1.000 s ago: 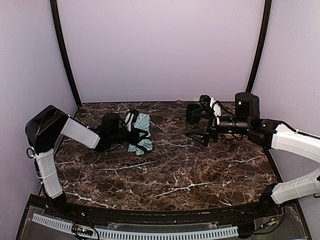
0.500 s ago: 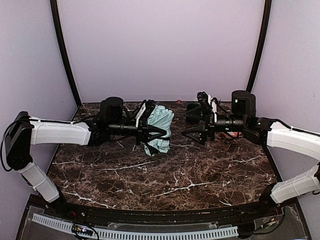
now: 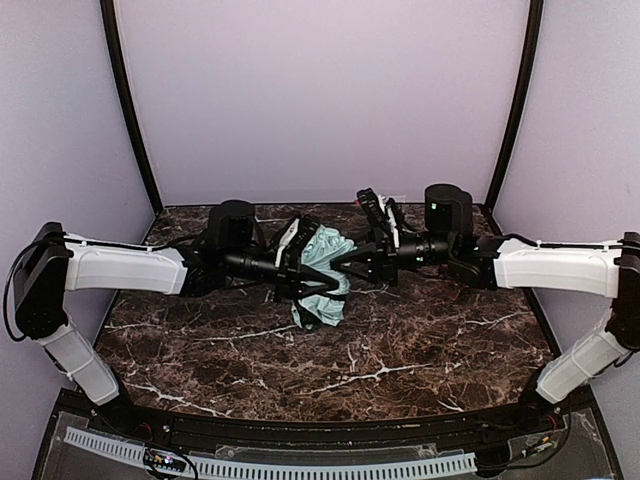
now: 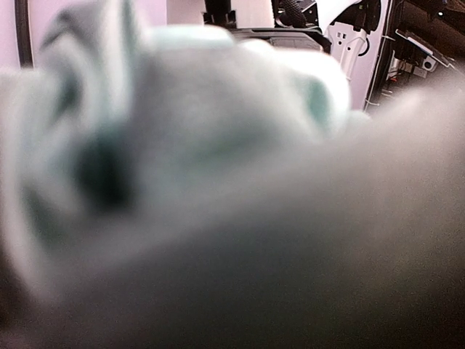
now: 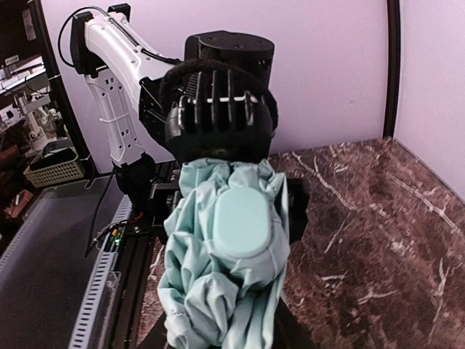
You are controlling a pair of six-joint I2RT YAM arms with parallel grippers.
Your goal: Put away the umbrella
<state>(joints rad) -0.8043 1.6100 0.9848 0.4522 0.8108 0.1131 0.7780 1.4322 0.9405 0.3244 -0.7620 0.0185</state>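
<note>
The umbrella [image 3: 322,288] is a folded bundle of pale mint fabric held above the middle of the marble table. My left gripper [image 3: 302,272] comes at it from the left and is shut on it. My right gripper [image 3: 346,262] meets it from the right, its jaws still closing on the bundle's top end. In the right wrist view the umbrella's smooth mint end cap [image 5: 241,222] faces the camera, with crumpled fabric hanging below between my dark fingers [image 5: 294,336]. Blurred mint umbrella fabric [image 4: 182,131] fills the left wrist view and hides the left fingers.
The dark marble table [image 3: 400,340] lies under both outstretched arms. Purple walls and two black poles [image 3: 128,110] close in the back and sides. A white cable chain [image 5: 94,291] runs along the table's near edge, where the left arm's base [image 5: 116,109] stands.
The left arm swung the umbrella from the left side to the table's middle. The right arm reached left to meet it, and its jaws went from wide open to partly closed, still closing on the bundle.
</note>
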